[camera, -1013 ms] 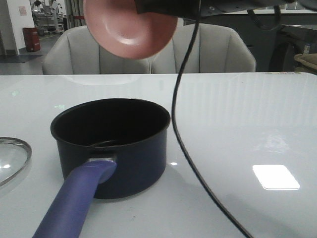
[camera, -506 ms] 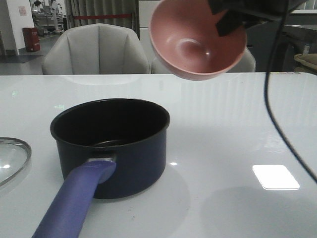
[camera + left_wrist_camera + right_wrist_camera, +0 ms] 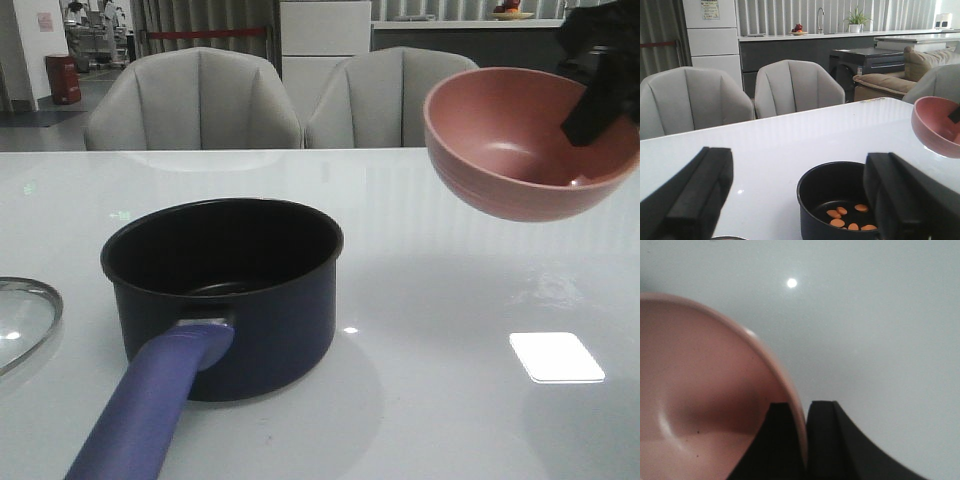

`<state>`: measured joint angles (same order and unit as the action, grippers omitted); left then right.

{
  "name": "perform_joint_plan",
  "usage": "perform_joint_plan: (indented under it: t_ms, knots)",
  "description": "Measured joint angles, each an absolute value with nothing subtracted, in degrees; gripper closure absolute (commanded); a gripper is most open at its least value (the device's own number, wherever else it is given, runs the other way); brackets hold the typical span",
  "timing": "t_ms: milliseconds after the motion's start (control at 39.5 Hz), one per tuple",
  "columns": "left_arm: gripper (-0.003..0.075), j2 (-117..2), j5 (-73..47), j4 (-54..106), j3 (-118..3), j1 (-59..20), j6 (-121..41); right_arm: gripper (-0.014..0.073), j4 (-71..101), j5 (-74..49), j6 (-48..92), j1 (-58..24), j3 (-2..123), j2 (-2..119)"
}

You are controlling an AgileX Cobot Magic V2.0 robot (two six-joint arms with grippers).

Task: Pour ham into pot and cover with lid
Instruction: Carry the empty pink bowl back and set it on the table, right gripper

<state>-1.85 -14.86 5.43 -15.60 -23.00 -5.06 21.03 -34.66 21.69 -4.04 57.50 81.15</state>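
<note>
The dark navy pot (image 3: 225, 295) with its purple-blue handle (image 3: 150, 405) stands on the white table, left of middle. In the left wrist view several orange ham slices (image 3: 847, 220) lie on the bottom of the pot (image 3: 812, 200). My right gripper (image 3: 801, 412) is shut on the rim of the empty pink bowl (image 3: 525, 145), held upright in the air at the right, well clear of the pot. The bowl also shows in the left wrist view (image 3: 935, 125). The glass lid (image 3: 25, 320) lies flat at the left edge. My left gripper (image 3: 797, 200) is open and empty, near the pot.
Two grey chairs (image 3: 195, 100) stand behind the table's far edge. A bright light reflection (image 3: 556, 357) lies on the table at the right. A counter with a sink and a plant (image 3: 857, 20) is far behind.
My right gripper has carried the pink bowl from above the pot to the right and downward, turning it from tipped over back to upright. The pot and lid have not moved.
</note>
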Motion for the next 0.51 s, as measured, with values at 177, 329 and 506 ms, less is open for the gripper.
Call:
perform_joint_plan:
  t_ms: [177,329,506]
  knots:
    - [0.0146,-1.8,-14.8,5.4,-15.6,-23.0,-5.1,0.0454,20.6,-38.2,21.0,-2.5,57.5,83.8]
    - [0.0146,-1.8,-14.8,5.4,-15.6,-23.0,-5.1,0.0449,20.6,-39.3,21.0,-2.5,57.6,87.3]
    - [0.0146,-1.8,-14.8,5.4,-15.6,-23.0,-5.1,0.0375,20.2,-39.3,20.9,-1.7,57.6,92.2]
